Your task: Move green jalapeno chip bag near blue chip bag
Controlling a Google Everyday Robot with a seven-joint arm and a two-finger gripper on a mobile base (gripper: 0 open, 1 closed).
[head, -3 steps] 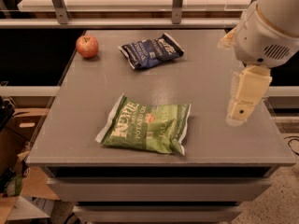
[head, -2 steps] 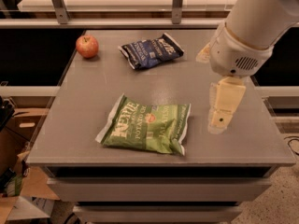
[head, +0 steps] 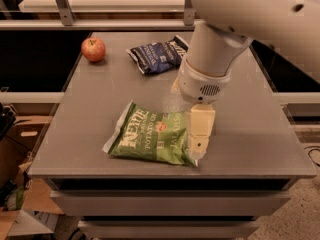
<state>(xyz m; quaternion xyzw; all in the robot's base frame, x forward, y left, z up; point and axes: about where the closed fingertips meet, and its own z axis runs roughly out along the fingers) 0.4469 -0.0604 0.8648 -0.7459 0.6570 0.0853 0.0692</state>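
Note:
The green jalapeno chip bag [head: 150, 135] lies flat near the front of the grey table [head: 250, 134]. The blue chip bag [head: 157, 55] lies at the back middle of the table, partly hidden on its right by my arm. My gripper [head: 198, 146] hangs down from the white wrist [head: 205, 81] right over the green bag's right end, covering that edge.
A red apple [head: 93, 49] sits at the back left of the table. A metal rail and a second surface run behind the table. Cardboard boxes and clutter lie on the floor at the left.
My arm has swung left from the table's right side, and the gripper now sits over the green bag's right end. The bags and the apple have not moved.

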